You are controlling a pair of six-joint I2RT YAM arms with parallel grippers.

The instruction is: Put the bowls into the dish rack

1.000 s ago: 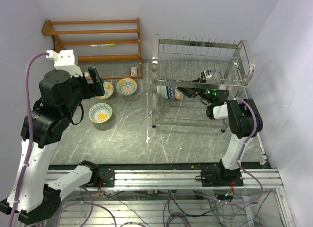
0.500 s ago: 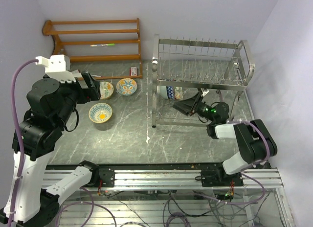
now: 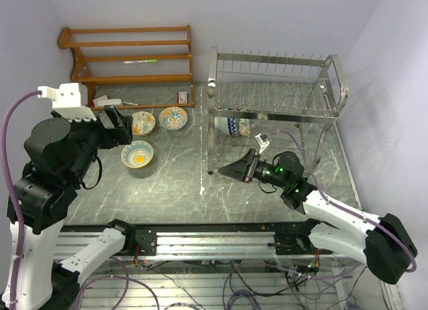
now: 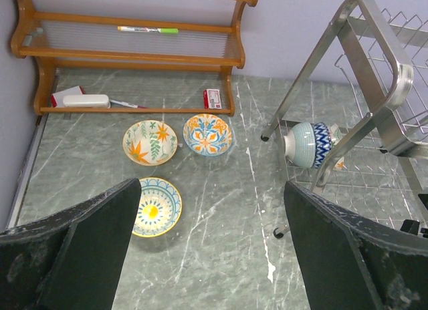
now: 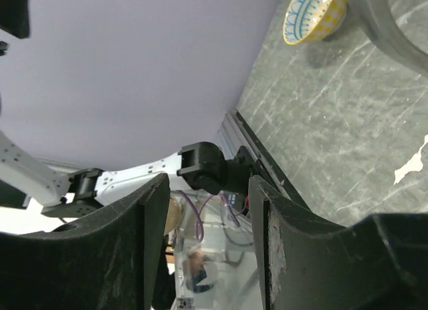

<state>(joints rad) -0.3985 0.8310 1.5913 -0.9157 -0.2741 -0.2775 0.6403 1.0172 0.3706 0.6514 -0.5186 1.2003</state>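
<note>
Three painted bowls sit on the table left of the rack: an orange-leaf bowl (image 3: 142,123) (image 4: 150,141), an orange-and-blue floral bowl (image 3: 173,117) (image 4: 208,133), and a blue-and-yellow bowl (image 3: 137,153) (image 4: 156,206) (image 5: 314,16). A blue zigzag bowl (image 3: 232,127) (image 4: 309,144) lies on its side in the lower tier of the silver wire dish rack (image 3: 274,83) (image 4: 374,49). My left gripper (image 3: 120,123) (image 4: 212,186) is wide open and empty, high above the table bowls. My right gripper (image 3: 227,171) (image 5: 208,190) is open and empty, just in front of the rack, pointing left.
A brown wooden shelf (image 3: 130,53) with a marker on it stands at the back left. A small red-and-white box (image 3: 182,97) and a white block (image 4: 85,101) lie by its foot. A white mark (image 3: 202,188) is on the table.
My right arm has drawn back out of the rack's lower tier toward the near edge, leaving the zigzag bowl inside. My left arm has shifted slightly left and toward the front.
</note>
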